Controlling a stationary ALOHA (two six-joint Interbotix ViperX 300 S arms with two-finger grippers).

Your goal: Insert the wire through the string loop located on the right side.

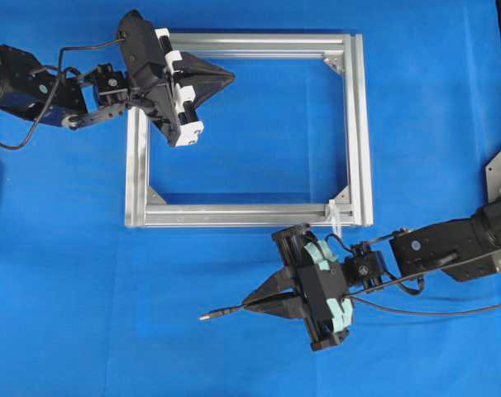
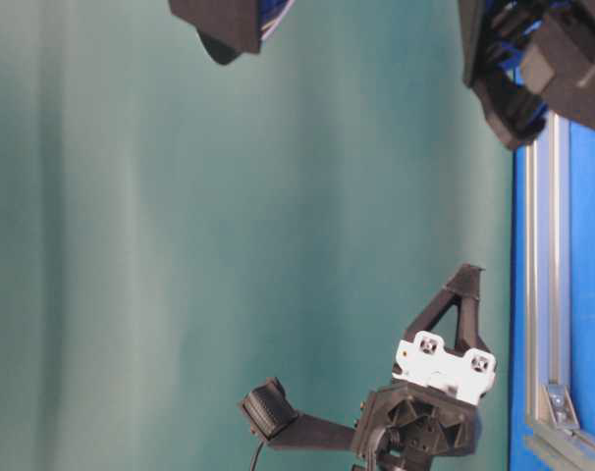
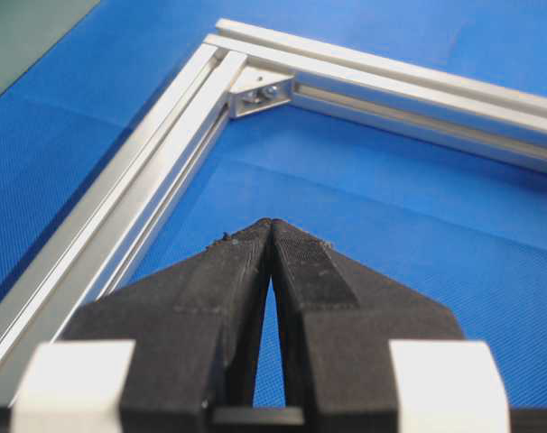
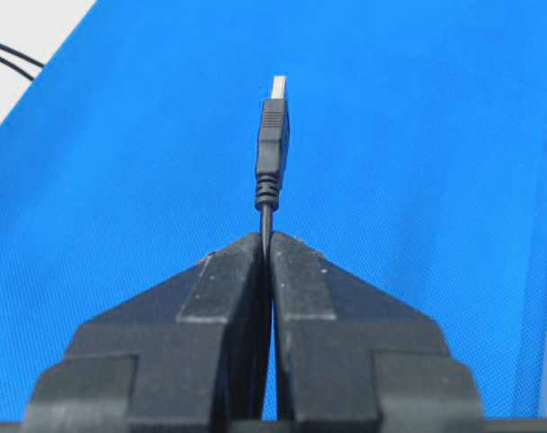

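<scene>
Right gripper (image 1: 252, 304) is clamped on the wire (image 1: 226, 312) just behind its plug, which juts out free for threading. It hangs off the frame's (image 1: 250, 217) near edge. The loop (image 1: 334, 214) stands at the frame's near right corner. Left gripper (image 1: 226, 77), pinched together and empty, waits over the frame's far left corner.

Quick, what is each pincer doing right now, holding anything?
Left pincer: closed, holding nothing, above the aluminium frame.
Right pincer: closed on the wire, plug tip sticking out ahead.
</scene>
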